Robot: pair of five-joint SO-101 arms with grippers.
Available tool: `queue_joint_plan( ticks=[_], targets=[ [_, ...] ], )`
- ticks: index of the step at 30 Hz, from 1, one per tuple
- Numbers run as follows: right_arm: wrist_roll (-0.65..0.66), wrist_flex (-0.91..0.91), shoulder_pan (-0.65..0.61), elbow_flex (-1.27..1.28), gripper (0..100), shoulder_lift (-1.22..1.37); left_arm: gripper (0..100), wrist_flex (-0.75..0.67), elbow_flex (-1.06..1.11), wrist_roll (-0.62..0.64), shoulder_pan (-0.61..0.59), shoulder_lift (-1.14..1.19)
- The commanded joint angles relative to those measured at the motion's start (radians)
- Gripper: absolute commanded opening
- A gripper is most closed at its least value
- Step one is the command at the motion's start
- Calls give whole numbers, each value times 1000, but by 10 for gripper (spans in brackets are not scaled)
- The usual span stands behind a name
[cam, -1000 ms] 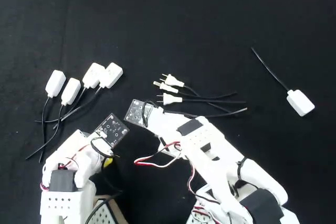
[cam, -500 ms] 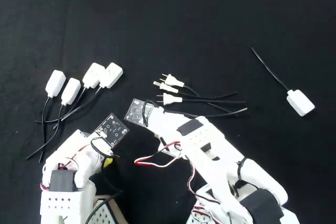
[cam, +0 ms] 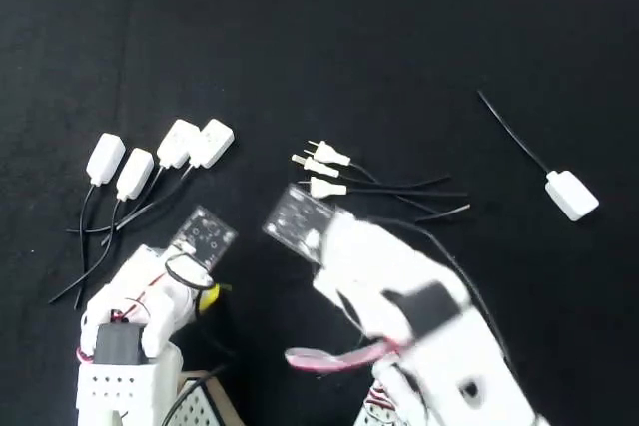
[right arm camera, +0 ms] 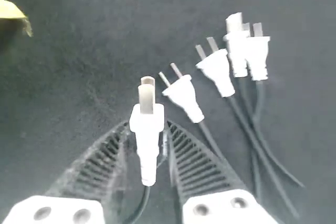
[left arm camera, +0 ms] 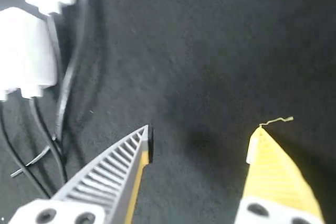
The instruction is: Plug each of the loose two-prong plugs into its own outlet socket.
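Note:
My right gripper [right arm camera: 146,132] is shut on a white two-prong plug [right arm camera: 145,116], its prongs pointing away from the wrist. Four loose white plugs [right arm camera: 184,94] [right arm camera: 216,69] [right arm camera: 247,45] lie just beyond it, black cords trailing back. From above, these plugs [cam: 327,188] lie mid-table, right beside the right gripper [cam: 300,221]. Several white outlet sockets [cam: 178,143] sit at the left on black cords, and one more socket [cam: 571,195] lies at the far right. My left gripper [left arm camera: 202,132] is open over bare cloth with two sockets [left arm camera: 31,61] beside it. From above, the left gripper [cam: 200,238] stands below the sockets.
A black cloth [cam: 399,57] covers the table, with open room across the far half. Black cords [cam: 100,236] run from the left sockets toward the left arm's base. The left gripper's yellow fingertip [right arm camera: 13,11] shows in the right wrist view.
The right arm has swung up, bringing its gripper closer to the loose plugs. The left gripper has shifted slightly toward the sockets.

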Motion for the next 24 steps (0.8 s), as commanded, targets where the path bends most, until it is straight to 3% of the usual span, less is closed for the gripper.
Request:
queue_joint_plan(
  ticks=[1,3,6,9,12,14,20,24],
  targets=[
    [-46,176,-20,1,11,-484,300,-87,-113,149,-4,-5],
    [-25,192,-41,12,11,-547,300,-109,-185,218,15,-5],
    [-14,166,-18,2,11,-470,300,-112,-314,267,107,-5],
    [-37,130,5,-41,11,-374,300,-149,-412,399,191,2],
    [-52,104,3,-56,11,-341,299,-244,-421,539,271,5],
    [-49,109,2,-50,11,-341,295,-292,-401,549,283,6],
    [-61,109,-35,-19,12,-341,71,-399,-375,649,291,58],
    [-176,34,-29,7,12,-346,93,-488,-343,775,337,107]
  ],
)
